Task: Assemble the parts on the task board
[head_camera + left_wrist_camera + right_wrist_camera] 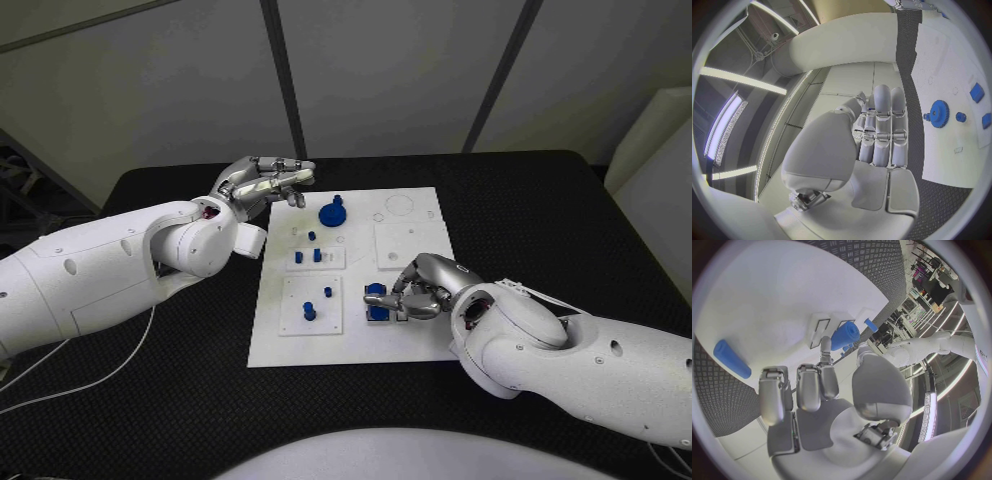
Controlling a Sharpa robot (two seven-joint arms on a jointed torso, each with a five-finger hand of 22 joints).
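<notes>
Right hand [415,290] low on task board [411,340] near edge, fingers curled over blue part [844,335], grip unclear. Left hand [267,183] at far-left corner, fingers together, empty. Blue gear [335,214] beside it. Parts look small, rigid, light, likely slick: pinch by sides.

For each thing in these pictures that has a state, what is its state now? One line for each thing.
left hand: holds nothing, fingers straight and together, raised at the board's far left corner.
right hand: fingers curled down over blue parts near the board's near right; whether it grips one, I cannot tell.
blue gear: lies flat on the task board, untouched.
blue pegs: stand upright in a small plate.
</notes>
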